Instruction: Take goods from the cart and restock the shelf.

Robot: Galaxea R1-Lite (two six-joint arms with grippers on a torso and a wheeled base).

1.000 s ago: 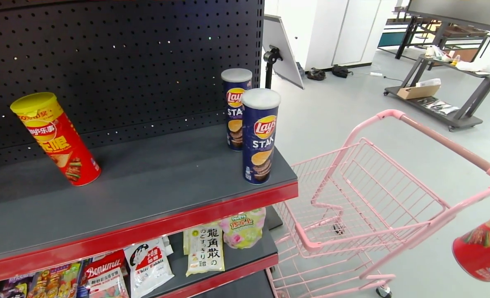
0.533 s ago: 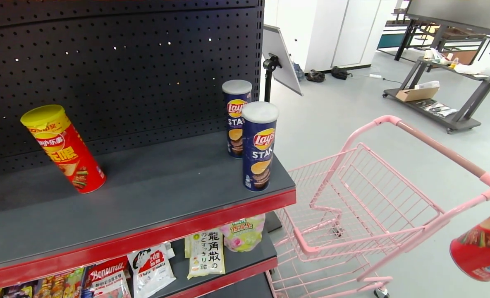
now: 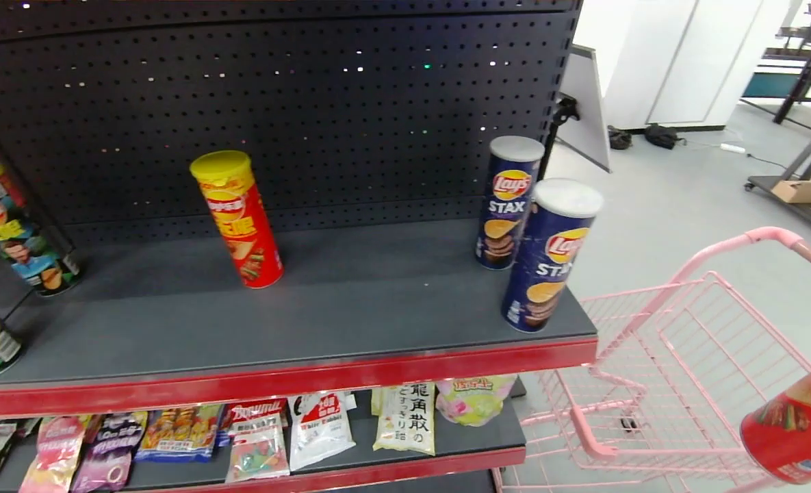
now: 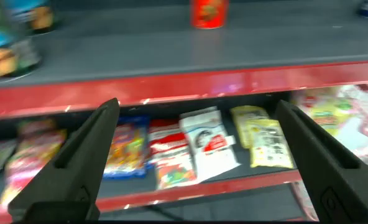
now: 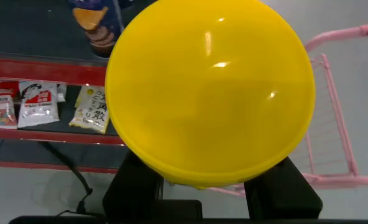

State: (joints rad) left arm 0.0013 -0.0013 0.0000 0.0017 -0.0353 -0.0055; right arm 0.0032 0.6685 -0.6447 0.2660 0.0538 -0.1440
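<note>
One red chip can [image 3: 799,428] sits tipped in the right claw [image 5: 202,196], near the pink cart [image 3: 720,322] and well apart from the shelf [image 3: 350,308]. The left claw [image 4: 196,168] is wide and holds nothing. Going in, the can might bump the blue chip can [image 3: 549,253] at the shelf's corner and knock it off.

Yellow-lidded red can [image 3: 795,424] tilted near pink cart [image 3: 768,237], grey shelf [image 3: 350,308] partly stocked
</note>
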